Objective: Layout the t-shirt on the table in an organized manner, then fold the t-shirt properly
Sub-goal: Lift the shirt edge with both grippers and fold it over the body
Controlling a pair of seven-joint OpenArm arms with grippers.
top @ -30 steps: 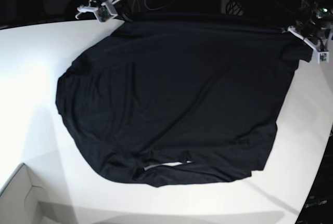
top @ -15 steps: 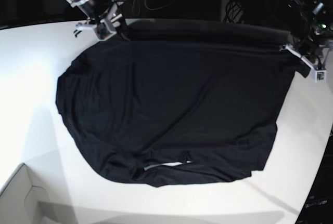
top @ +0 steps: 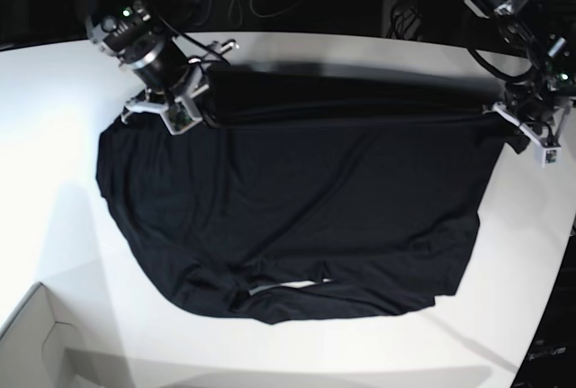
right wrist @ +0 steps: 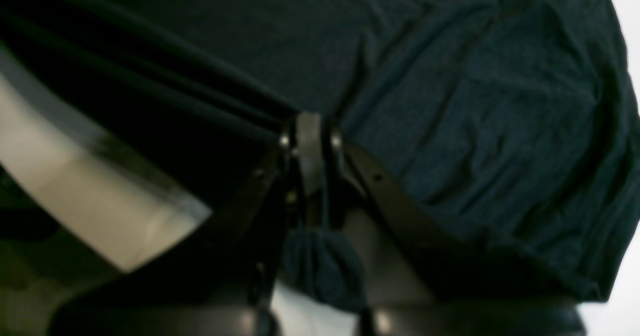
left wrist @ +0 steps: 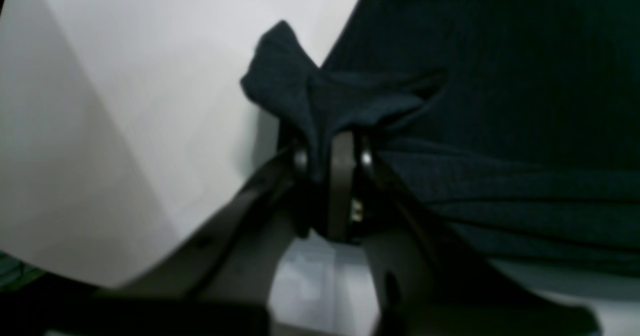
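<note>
T-shirt [top: 297, 217]: lying spread across the white counter [top: 54, 136], far hem lifted and folding toward the middle.
Left pincer [left wrist: 330, 158]: clenching a bunched hem corner.
Right pincer [right wrist: 309, 138]: clamping the other hem corner.
Progress: layout looking done, first fold likely starting; remaining folds pending.
Surroundings: cardboard box [top: 36, 343] sitting at the near corner, well apart, blocking nothing.

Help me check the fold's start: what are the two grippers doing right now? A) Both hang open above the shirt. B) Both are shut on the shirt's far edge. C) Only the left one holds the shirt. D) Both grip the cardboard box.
B: the left gripper and right gripper each pinch black shirt cloth, with the far edge stretched between them.
</note>
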